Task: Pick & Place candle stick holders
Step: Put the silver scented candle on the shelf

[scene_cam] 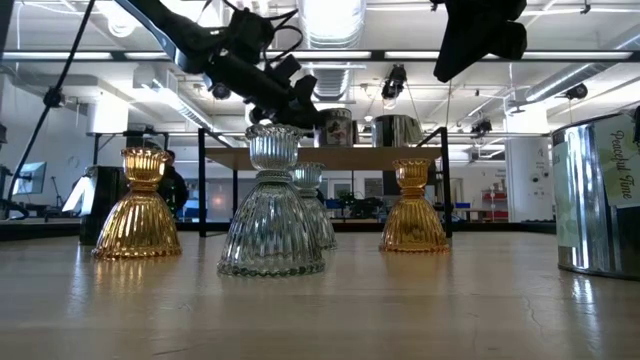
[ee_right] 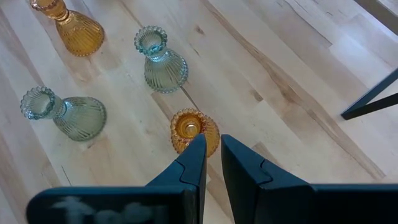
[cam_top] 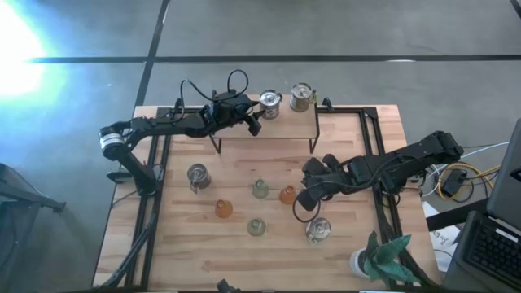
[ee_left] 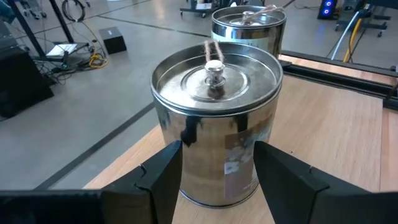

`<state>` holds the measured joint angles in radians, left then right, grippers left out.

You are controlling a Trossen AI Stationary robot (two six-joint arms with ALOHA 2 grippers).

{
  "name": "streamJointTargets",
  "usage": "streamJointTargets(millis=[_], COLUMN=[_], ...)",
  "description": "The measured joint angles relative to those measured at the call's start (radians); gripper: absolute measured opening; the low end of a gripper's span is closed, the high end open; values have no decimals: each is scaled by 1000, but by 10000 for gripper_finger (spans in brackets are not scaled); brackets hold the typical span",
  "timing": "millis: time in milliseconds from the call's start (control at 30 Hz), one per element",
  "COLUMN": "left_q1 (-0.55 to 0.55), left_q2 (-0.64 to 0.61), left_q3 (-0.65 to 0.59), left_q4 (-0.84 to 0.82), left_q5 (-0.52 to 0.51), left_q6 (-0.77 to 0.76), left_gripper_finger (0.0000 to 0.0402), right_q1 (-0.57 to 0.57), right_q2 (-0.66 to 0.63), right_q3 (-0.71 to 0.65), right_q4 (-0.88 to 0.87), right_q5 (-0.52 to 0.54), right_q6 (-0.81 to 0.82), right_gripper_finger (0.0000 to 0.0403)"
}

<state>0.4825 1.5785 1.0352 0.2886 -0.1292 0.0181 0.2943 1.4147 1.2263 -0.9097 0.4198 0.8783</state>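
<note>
A raised wooden shelf (cam_top: 269,130) stands at the table's far middle with two silvery can-like holders on it. My left gripper (cam_top: 257,118) is part open close to the left one (ee_left: 214,118); the other (ee_left: 249,25) stands just beyond. My right gripper (ee_right: 211,152) hangs shut above an amber glass holder (ee_right: 194,130), clear of it. On the tabletop stand another amber holder (cam_top: 223,208), two pale green ones (cam_top: 260,189) (cam_top: 256,227) and two more silvery ones (cam_top: 198,175) (cam_top: 318,230). My left gripper has the silvery holder's lower wall (ee_left: 189,168) just in front of its two fingers. The fingers (ee_left: 165,174) come nearly level from the table's left. The holder stands upright with its base on the shelf.
The shelf's thin black legs (cam_top: 216,146) (cam_top: 313,145) stand on the tabletop. A white pot with teal leaves (cam_top: 370,262) sits at the near right corner. Black rails run along the table's sides, and cables and a laptop lie beyond the right edge.
</note>
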Motion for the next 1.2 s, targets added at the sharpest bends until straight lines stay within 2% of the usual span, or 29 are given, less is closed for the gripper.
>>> streamJointTargets(millis=[533,1200], left_q1=[14,46], left_q2=[99,101], left_q3=[116,120], left_q4=[-12,-11], left_q5=[4,45], left_q6=[15,12], left_gripper_finger=[201,202], right_q1=[0,0], right_q2=[0,0], right_q3=[0,0], right_q4=[0,0], right_q5=[0,0], right_q6=[3,0], right_gripper_finger=[43,43])
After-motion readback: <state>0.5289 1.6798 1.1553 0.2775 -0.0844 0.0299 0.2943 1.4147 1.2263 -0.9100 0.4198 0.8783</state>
